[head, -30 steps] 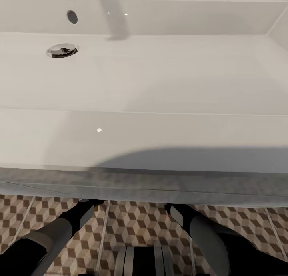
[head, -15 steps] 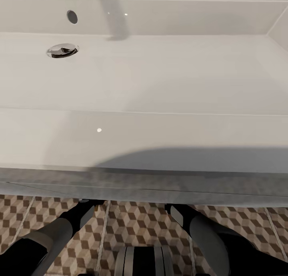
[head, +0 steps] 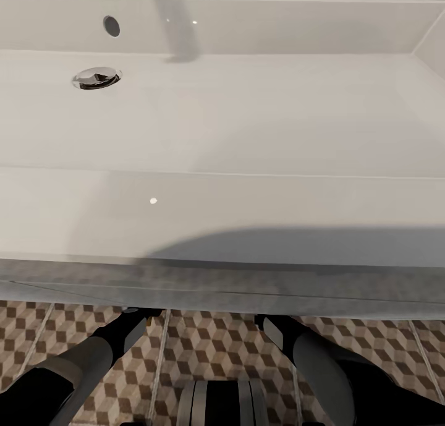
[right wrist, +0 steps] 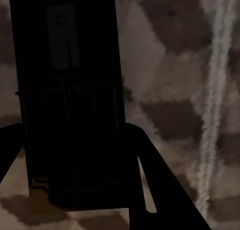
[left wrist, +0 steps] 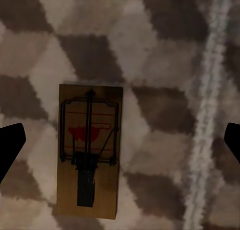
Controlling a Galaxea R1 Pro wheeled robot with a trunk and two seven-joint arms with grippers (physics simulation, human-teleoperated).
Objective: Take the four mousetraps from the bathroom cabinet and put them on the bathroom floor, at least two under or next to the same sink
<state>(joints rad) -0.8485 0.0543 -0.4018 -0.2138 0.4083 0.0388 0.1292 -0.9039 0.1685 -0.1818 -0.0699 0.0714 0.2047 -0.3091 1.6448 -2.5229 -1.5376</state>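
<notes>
Nothing had moved since the earlier head frames: same framing, same arm positions, all of it matched.

In the left wrist view one mousetrap lay flat on the bathroom floor, a tan board with its dark wire frame, a red patch in the middle and a dark bar running to one end. The left end effector was wide apart, one black fingertip off each side of the trap and neither touching it. A pale grout line ran past, well clear of the board.

In the right wrist view a second mousetrap sat between the right end effector's fingers, all in deep shadow. It looked clamped on the board, but honestly I couldn't tell for sure, it was too dark. Cube-pattern tile and another grout line showed behind it.

From the head camera, the bathroom sink took up most of the picture, a white basin with a chrome drain and an overflow hole on the back wall. Both forearms reached in under its front edge, over the patterned tiles.
</notes>
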